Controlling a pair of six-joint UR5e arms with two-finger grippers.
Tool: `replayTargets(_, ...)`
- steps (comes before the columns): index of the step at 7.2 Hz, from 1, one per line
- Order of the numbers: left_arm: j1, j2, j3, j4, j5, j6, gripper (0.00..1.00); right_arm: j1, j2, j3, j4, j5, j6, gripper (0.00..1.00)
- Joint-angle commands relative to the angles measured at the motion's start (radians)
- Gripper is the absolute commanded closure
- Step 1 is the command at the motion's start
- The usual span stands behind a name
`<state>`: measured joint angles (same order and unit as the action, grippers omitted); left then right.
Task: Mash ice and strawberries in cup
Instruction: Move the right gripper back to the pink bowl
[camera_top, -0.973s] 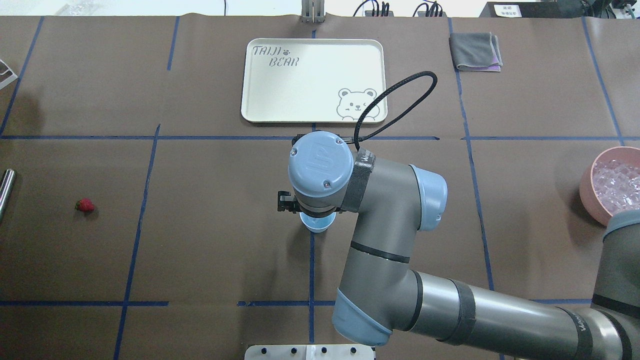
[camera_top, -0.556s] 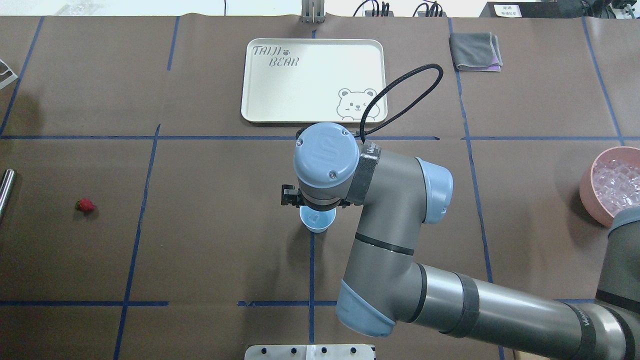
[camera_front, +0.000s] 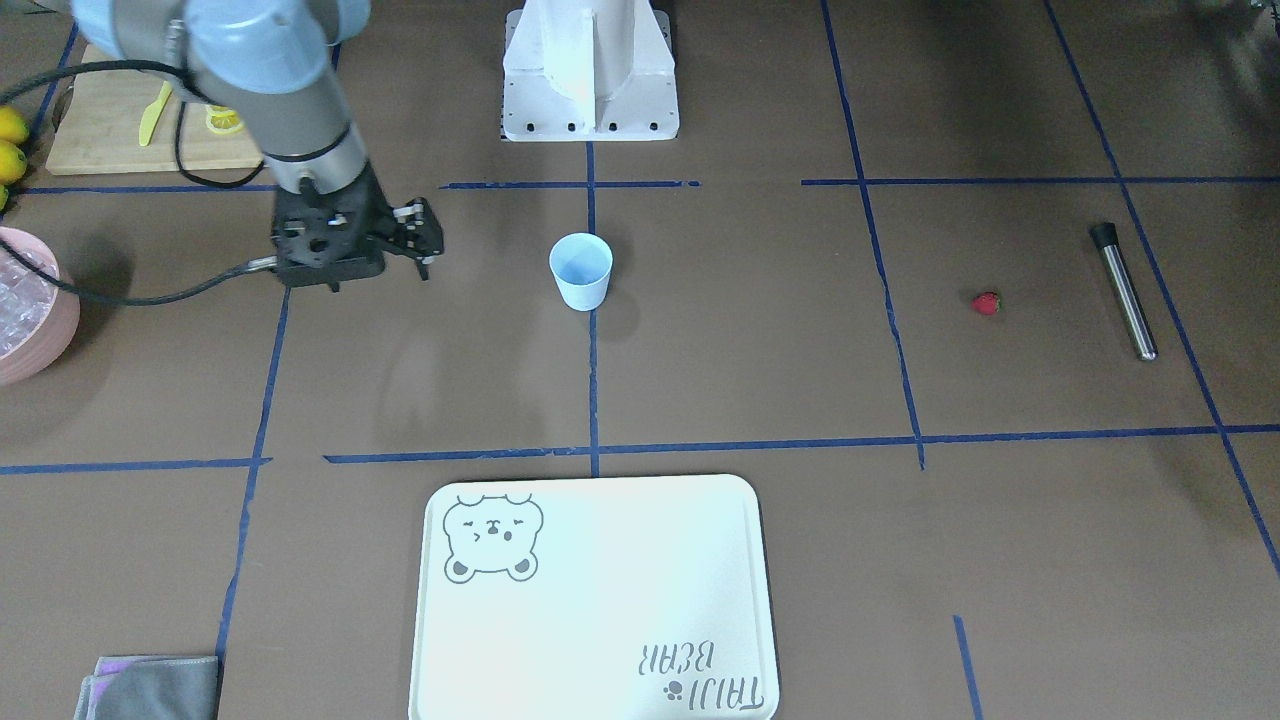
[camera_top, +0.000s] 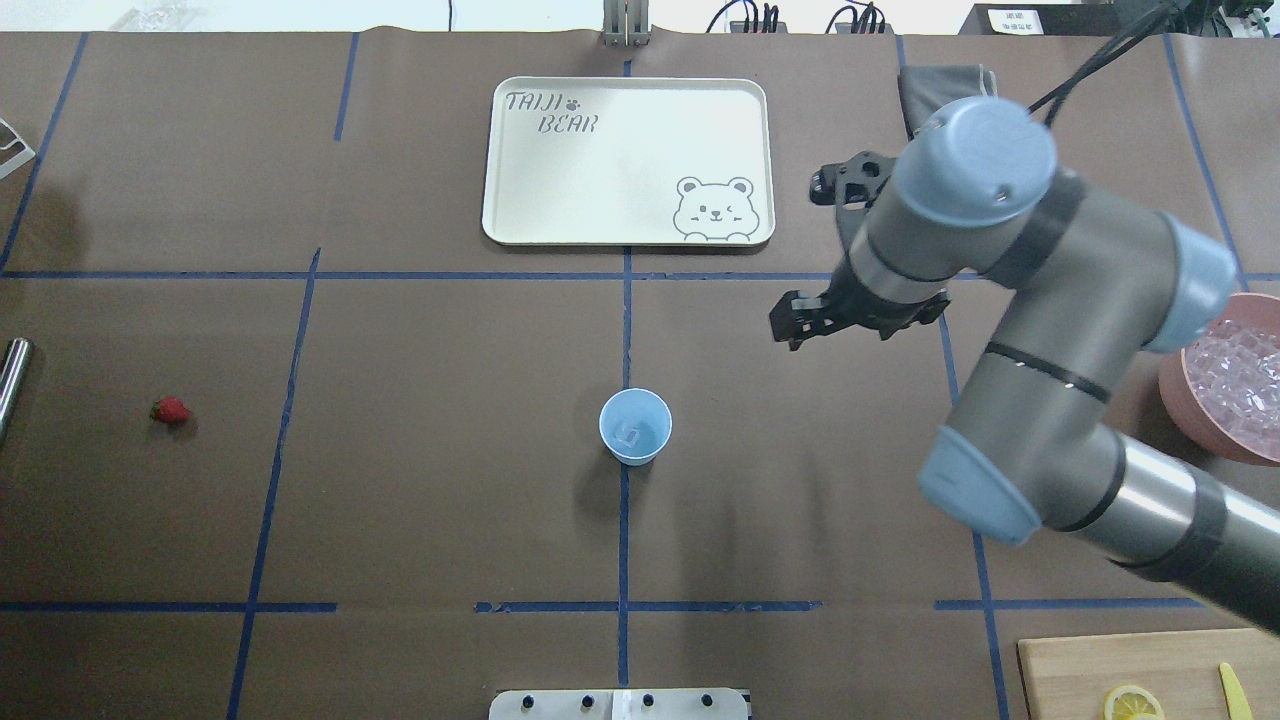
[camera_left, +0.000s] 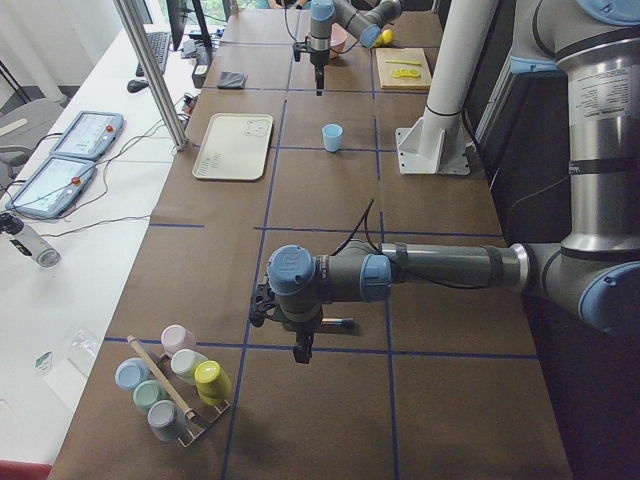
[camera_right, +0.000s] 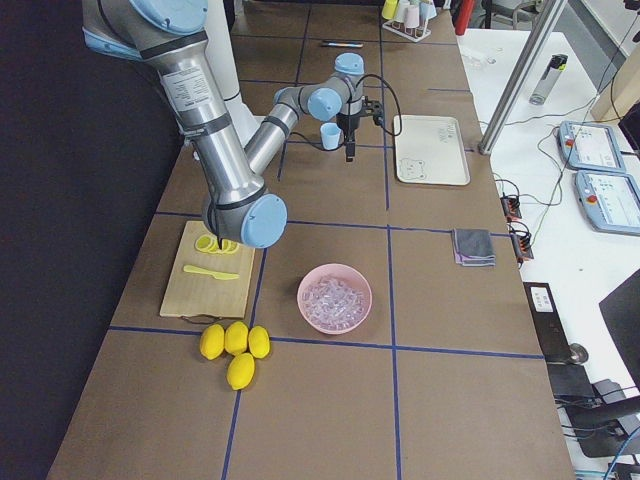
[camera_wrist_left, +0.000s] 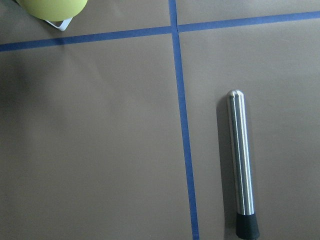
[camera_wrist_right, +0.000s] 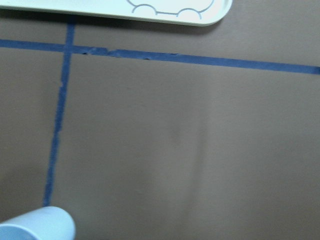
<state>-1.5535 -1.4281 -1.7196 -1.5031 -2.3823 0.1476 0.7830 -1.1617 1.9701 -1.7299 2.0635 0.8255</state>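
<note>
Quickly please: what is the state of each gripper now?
Left gripper: cannot be told, seen only from the side.
Right gripper: open.

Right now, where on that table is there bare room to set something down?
Bare table lies between the strawberry and the cup, and between the cup and the tray. Near the bowl it is crowded by the right arm.
</note>
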Motion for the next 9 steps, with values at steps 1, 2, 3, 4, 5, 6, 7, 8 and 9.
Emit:
replayTargets(1,0.003,0.000,0.000,0.000,0.000,0.001,0.00,0.254,-0.201,0.036,0.001,0.159,-0.379,0.00)
replayTargets(2,0.007,0.000,-0.002,0.000,-0.002,0.001,0.00,0.351,-0.299,0.030,0.000,0.196,-0.584,0.01)
replayTargets(3,0.010,0.000,-0.002,0.000,-0.002,0.001,0.00,0.427,-0.381,0.020,0.000,0.225,-0.740,0.01)
replayTargets(4,0.013,0.000,-0.002,0.000,-0.002,0.001,0.00,0.443,-0.430,0.016,0.003,0.236,-0.773,0.01)
replayTargets(5,0.013,0.000,-0.002,0.000,-0.002,0.001,0.00,0.443,-0.479,-0.011,0.086,0.234,-0.773,0.01)
replayTargets(6,0.013,0.000,-0.003,0.000,-0.002,0.001,0.00,0.443,-0.518,-0.084,0.234,0.236,-0.760,0.01)
replayTargets(7,0.013,0.000,-0.003,0.000,-0.002,0.001,0.00,0.443,-0.538,-0.138,0.324,0.230,-0.700,0.01)
replayTargets(8,0.013,0.000,-0.006,0.000,-0.002,0.001,0.00,0.443,-0.562,-0.172,0.396,0.228,-0.656,0.03)
replayTargets(9,0.013,0.000,-0.006,-0.002,-0.002,0.001,0.00,0.443,-0.573,-0.200,0.442,0.227,-0.610,0.03)
